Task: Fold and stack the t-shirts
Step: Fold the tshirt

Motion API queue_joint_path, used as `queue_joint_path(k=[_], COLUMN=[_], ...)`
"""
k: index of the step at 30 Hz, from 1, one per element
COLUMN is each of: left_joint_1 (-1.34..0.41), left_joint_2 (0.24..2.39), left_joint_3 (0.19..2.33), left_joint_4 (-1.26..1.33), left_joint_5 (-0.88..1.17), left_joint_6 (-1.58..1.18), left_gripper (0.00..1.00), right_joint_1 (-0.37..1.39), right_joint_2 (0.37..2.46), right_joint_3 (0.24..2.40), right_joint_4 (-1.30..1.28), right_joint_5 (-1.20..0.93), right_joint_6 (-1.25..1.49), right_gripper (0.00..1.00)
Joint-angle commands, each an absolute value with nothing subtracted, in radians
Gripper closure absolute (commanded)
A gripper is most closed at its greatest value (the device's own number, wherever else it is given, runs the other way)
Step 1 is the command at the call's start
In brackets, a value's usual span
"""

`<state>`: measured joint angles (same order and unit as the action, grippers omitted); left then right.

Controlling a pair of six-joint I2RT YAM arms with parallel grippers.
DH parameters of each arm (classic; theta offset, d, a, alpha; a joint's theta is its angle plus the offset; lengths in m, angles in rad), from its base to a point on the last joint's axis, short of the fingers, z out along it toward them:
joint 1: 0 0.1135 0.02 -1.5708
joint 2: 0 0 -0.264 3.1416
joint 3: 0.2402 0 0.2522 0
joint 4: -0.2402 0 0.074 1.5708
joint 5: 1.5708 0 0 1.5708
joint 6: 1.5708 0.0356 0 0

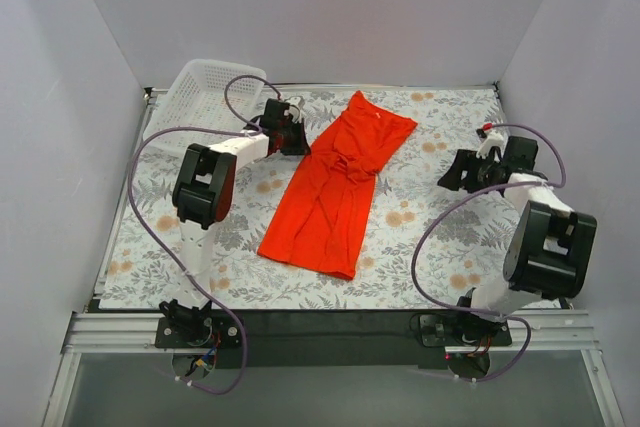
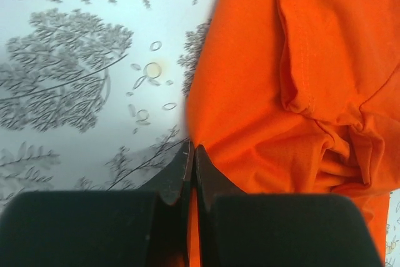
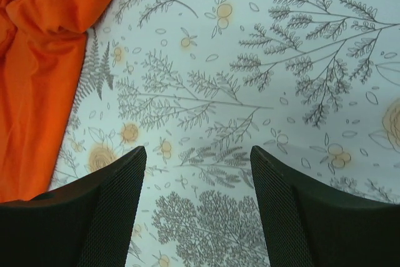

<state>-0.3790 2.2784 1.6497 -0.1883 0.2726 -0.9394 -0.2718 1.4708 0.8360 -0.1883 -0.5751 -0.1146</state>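
One bright orange-red t-shirt [image 1: 335, 187] lies lengthwise in the middle of the flowered table, folded narrow and bunched near its centre. My left gripper [image 1: 297, 133] sits at the shirt's upper left edge. In the left wrist view its jaws [image 2: 192, 149] are pressed together with a strip of the t-shirt [image 2: 294, 79] pinched between them. My right gripper [image 1: 450, 172] hovers to the right of the shirt, apart from it. The right wrist view shows its fingers [image 3: 198, 154] spread wide over bare cloth, with the t-shirt [image 3: 37, 60] off to the left.
A white mesh basket [image 1: 205, 97] stands at the back left corner, just behind the left arm. Grey walls close in the table on three sides. The flowered tablecloth [image 1: 420, 237] shows on both sides of the shirt.
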Motion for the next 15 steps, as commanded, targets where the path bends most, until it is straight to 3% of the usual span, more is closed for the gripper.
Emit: queue_joint_path(k=[1, 7, 12, 15], left_joint_1=[-0.371, -0.364, -0.353, -0.351], left_joint_2=[2.189, 2.108, 1.976, 1.848], left_joint_3=[1.557, 1.451, 1.382, 1.315], left_joint_4=[-0.19, -0.149, -0.072, -0.006], left_joint_5=[0.273, 0.299, 0.302, 0.33], left_joint_6=[-0.934, -0.96, -0.988, -0.999], left_gripper=[1.0, 0.99, 0.54, 0.38], right_joint_1=[-0.244, -0.063, -0.002, 0.049], right_joint_2=[1.633, 1.859, 1.858, 1.815], right_joint_3=[1.009, 1.265, 1.26, 1.18], right_joint_4=[-0.087, -0.107, -0.127, -0.103], right_joint_5=[-0.591, -0.581, -0.612, -0.635], right_joint_6=[0.058, 0.065, 0.029, 0.031], right_gripper=[0.37, 0.37, 0.38, 0.37])
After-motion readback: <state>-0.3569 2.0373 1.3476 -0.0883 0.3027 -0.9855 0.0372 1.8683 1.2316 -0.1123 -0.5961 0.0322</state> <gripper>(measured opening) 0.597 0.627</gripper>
